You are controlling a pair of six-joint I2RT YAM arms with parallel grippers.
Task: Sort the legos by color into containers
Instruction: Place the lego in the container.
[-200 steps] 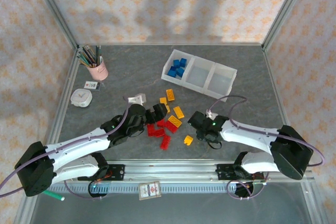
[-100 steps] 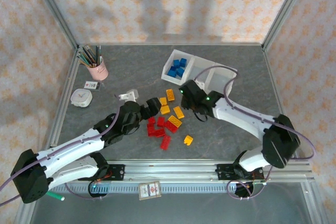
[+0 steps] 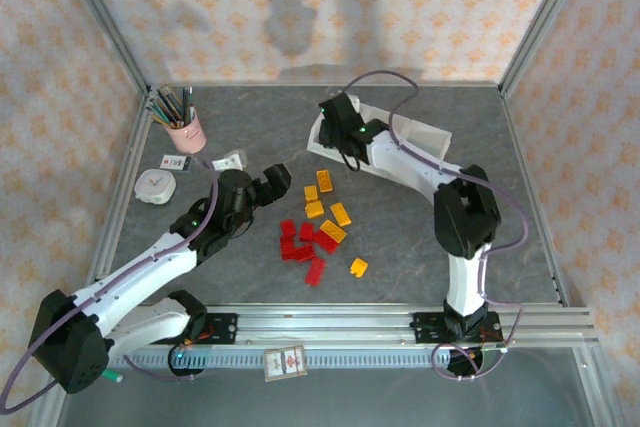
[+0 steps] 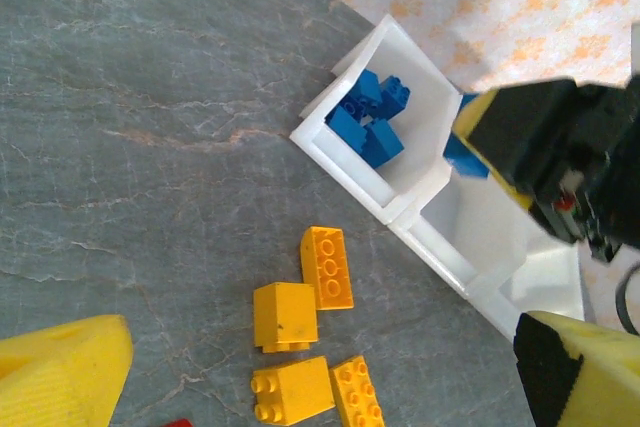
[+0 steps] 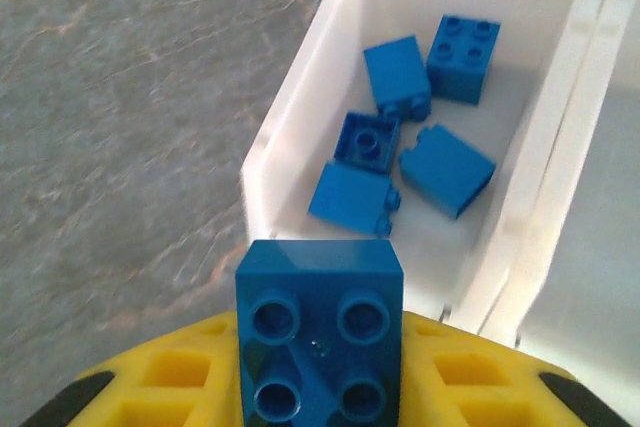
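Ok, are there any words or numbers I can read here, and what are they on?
None can be read for sure.
Small white card with a red mark, at the near edge: too small to read.
Small printed label beside the pink pencil cup: blurred.
Round white clock-like disc: marks too small.
Blue studded plastic brick in the right claw: no readable lettering.
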